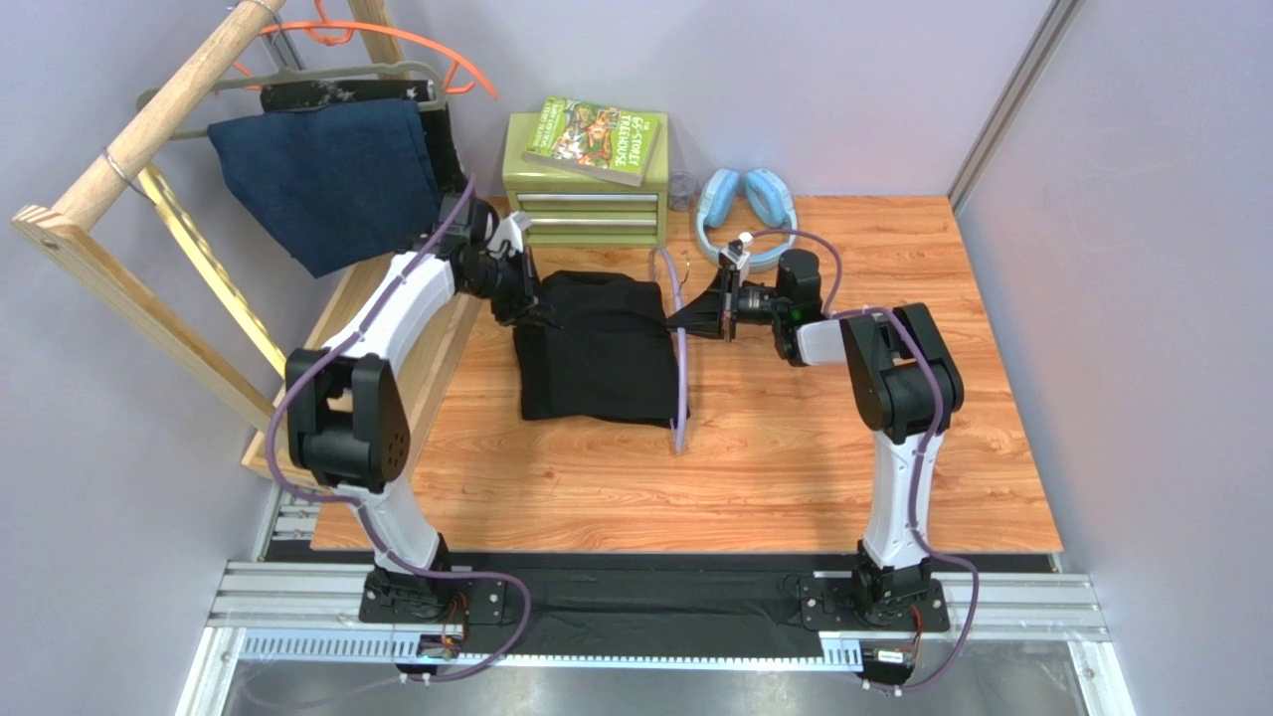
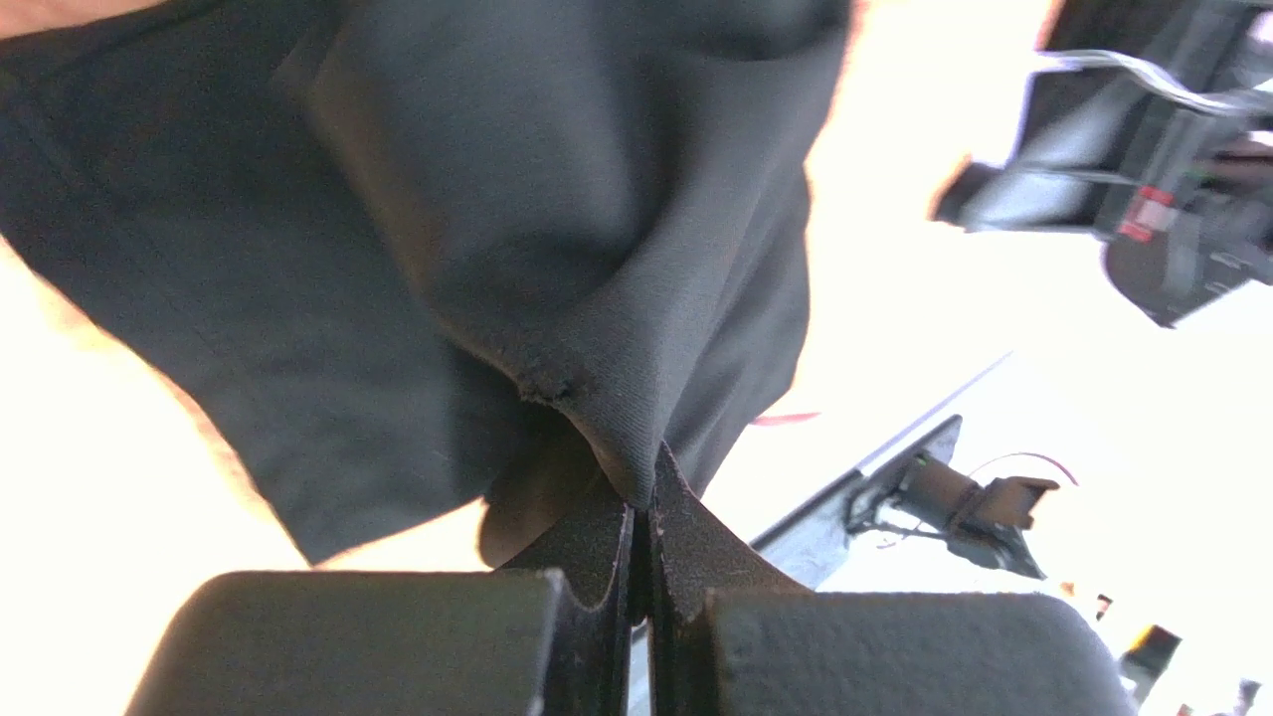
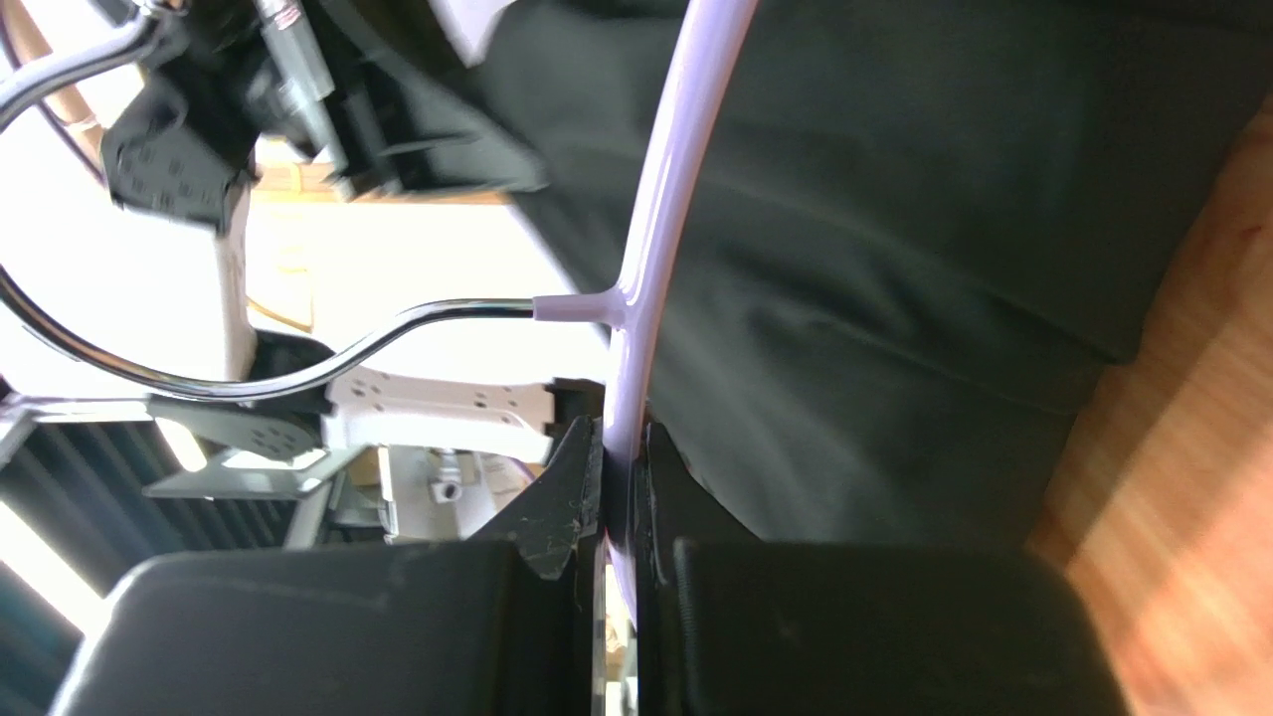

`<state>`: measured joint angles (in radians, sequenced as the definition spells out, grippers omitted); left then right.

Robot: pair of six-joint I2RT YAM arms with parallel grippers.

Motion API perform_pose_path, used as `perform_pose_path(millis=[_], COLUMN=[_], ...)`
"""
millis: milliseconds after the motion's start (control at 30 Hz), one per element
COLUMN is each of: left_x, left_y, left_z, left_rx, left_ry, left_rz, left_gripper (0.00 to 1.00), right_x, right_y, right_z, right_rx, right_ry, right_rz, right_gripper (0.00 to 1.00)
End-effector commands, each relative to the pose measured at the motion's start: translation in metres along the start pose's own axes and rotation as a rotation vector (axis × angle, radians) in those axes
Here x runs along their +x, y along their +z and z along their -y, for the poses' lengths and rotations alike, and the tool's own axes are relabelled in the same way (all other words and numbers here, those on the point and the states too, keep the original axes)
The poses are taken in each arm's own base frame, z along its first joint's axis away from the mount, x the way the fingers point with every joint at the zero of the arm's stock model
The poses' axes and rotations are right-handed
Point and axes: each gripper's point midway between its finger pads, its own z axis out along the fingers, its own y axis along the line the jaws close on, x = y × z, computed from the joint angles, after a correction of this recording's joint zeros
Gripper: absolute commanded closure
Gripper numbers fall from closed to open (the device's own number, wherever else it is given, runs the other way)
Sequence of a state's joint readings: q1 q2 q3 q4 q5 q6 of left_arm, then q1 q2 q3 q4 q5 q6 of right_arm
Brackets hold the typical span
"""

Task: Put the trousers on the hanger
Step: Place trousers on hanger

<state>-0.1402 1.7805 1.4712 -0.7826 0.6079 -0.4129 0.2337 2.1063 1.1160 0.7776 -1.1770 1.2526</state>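
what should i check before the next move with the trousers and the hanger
1. left pincer shut on a pinch of the trousers: ok
2. right pincer clamped on the hanger arm, just below the hook junction: ok
3. hook free of cloth: ok
4. cloth passed over the hanger: cannot tell; from above, the hanger runs along the trousers' right edge
5. trousers folded in one bundle on the table, no leg trailing off: ok
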Motion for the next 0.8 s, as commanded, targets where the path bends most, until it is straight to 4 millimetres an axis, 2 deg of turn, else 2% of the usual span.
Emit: perform_pose_path(millis=[0, 67, 167, 233, 300, 367, 400, 533, 567, 667, 700, 767], left_x=[-0.001, -0.012, -0.027, -0.028, -0.032, -0.035, -0.035, -0.03, -0.029, -0.017, -0.003, 0.003], left_y=[-0.041, -0.046, -0.047, -0.035, -0.019, -0.006, 0.005, 0.026, 0.029, 0.028, 0.03, 0.026], left_z=[0.027, 0.004, -0.048, -0.079, -0.1, -0.108, -0.119, -0.131, -0.129, -0.127, -0.128, -0.119], left_rx=[0.01, -0.077, -0.233, -0.301, -0.343, -0.347, -0.37, -0.382, -0.377, -0.363, -0.348, -0.312], left_ry=[0.018, 0.004, -0.021, -0.044, -0.033, -0.028, -0.036, -0.026, -0.018, -0.035, -0.054, -0.056], left_rz=[0.049, 0.089, 0.114, 0.086, 0.073, 0.062, 0.037, -0.011, -0.011, -0.025, -0.053, -0.033], left_gripper=[1.0, 1.0, 1.0, 1.0, 1.0, 1.0, 1.0, 1.0, 1.0, 0.99, 0.97, 0.92], right_x=[-0.013, -0.017, -0.023, -0.027, -0.03, -0.029, -0.03, -0.03, -0.032, -0.033, -0.036, -0.034], right_y=[0.008, 0.015, 0.018, 0.015, 0.013, 0.013, 0.013, 0.011, 0.008, 0.0, -0.006, -0.009], right_z=[-0.023, -0.018, 0.02, 0.04, 0.045, 0.049, 0.049, 0.035, 0.022, -0.001, -0.021, -0.04], right_rx=[-0.041, -0.051, -0.017, -0.002, -0.003, 0.0, -0.001, -0.017, -0.03, -0.05, -0.067, -0.078], right_ry=[0.031, 0.014, 0.081, 0.133, 0.148, 0.16, 0.157, 0.128, 0.102, 0.057, 0.017, -0.014], right_rz=[0.079, 0.079, 0.098, 0.117, 0.13, 0.134, 0.135, 0.123, 0.123, 0.119, 0.128, 0.117], right_gripper=[1.0, 1.0, 1.0, 1.0, 1.0, 1.0, 1.0, 1.0, 1.0, 1.0, 1.0, 1.0])
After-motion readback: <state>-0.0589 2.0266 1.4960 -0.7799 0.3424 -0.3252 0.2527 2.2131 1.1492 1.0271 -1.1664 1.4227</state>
